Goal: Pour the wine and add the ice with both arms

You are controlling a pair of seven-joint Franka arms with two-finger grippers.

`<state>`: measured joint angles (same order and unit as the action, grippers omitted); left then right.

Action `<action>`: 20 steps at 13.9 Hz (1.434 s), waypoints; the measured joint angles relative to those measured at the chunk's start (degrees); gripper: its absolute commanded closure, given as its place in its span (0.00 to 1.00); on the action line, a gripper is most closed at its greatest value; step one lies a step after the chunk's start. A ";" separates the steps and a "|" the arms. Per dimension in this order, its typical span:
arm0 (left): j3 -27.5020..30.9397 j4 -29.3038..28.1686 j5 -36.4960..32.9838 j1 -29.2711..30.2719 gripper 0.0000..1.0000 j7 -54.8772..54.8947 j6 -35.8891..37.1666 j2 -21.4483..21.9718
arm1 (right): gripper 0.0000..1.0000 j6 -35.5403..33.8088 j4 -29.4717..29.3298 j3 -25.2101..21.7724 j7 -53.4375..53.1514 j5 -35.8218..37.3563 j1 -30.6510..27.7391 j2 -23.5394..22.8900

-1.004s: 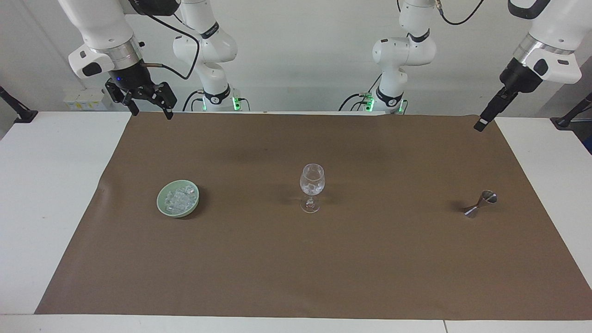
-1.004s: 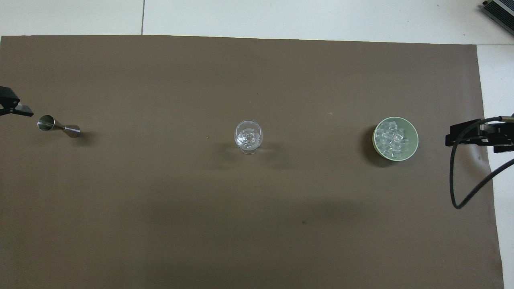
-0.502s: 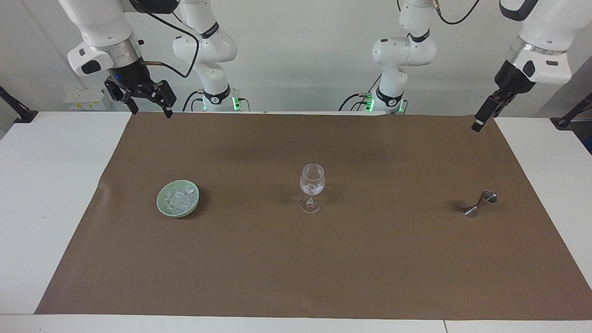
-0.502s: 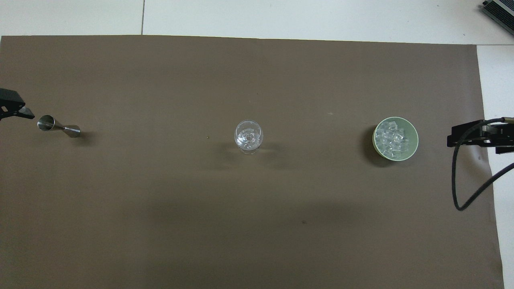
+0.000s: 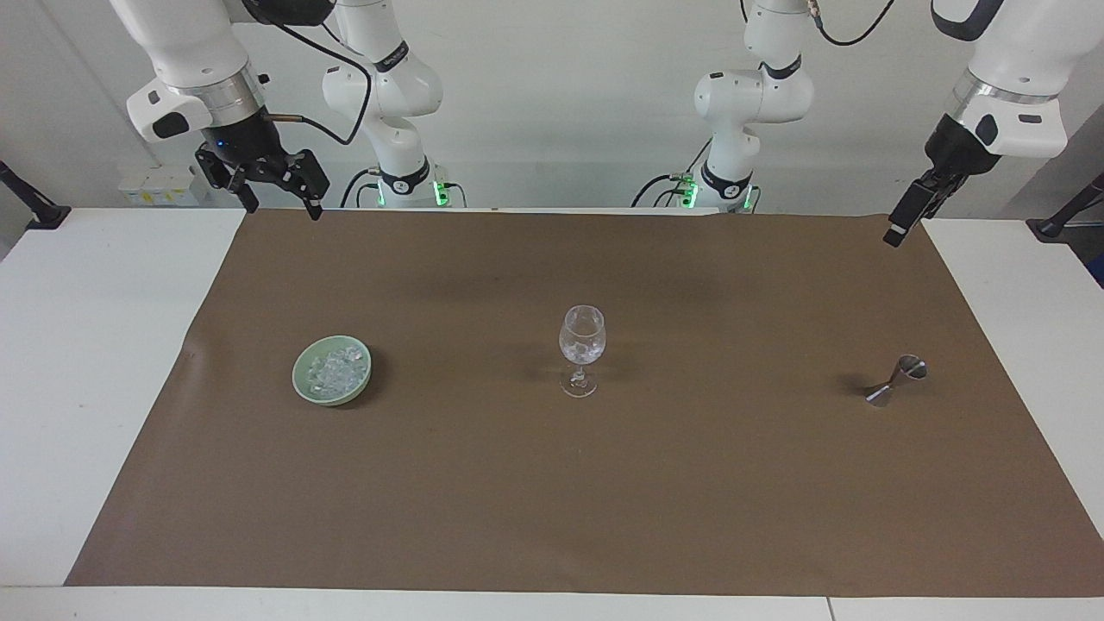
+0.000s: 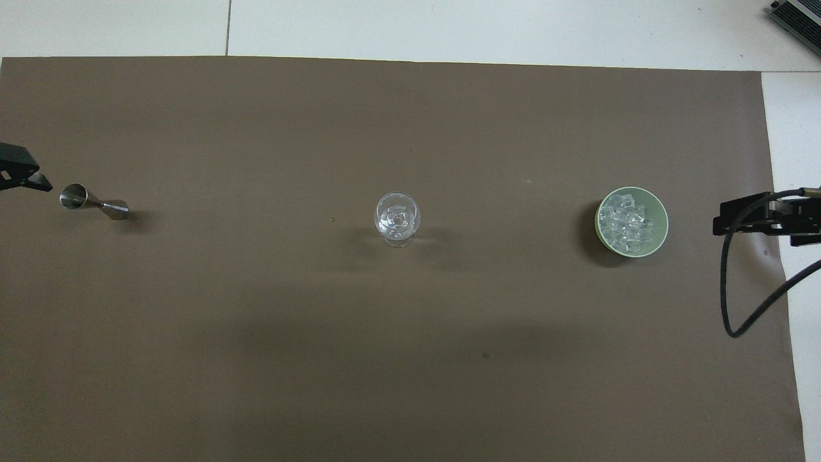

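The right end effector point(image 5: 274, 191) hangs empty, fingers apart, above the mat's edge. The ice point(image 5: 335, 369) fills the green bowl point(image 5: 302, 379); some already sits in the wine glass point(image 5: 582, 345). The jigger point(image 5: 895, 380) stands upright. The left end effector point(image 5: 901, 226), spread, holds nothing. The task looks nearly complete.

wall point(image 5: 552, 103): plain white | table point(image 5: 86, 345): white | mat point(image 5: 552, 500): brown

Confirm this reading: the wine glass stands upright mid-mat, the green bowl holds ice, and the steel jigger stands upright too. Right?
Right. The jigger stands upright on the mat, as the facing view shows. The wine glass does stand upright mid-mat, and the green bowl does hold ice.
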<state>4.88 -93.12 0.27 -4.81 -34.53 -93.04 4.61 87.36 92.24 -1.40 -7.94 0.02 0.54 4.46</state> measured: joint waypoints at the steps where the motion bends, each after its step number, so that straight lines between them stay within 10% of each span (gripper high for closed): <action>1: -0.14 0.16 0.00 0.01 0.00 0.15 0.06 -0.54 | 0.00 -0.04 0.00 0.10 0.00 0.00 0.02 0.00; 20: -4.74 1.48 0.00 5.79 0.00 16.46 2.82 -1.90 | 0.00 -0.26 0.00 0.28 0.00 -0.03 0.14 0.00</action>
<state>0.14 -91.64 0.26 0.98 -18.06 -90.21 2.71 87.11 92.24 -1.12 -7.94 -0.01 0.68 4.47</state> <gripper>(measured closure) 0.000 0.000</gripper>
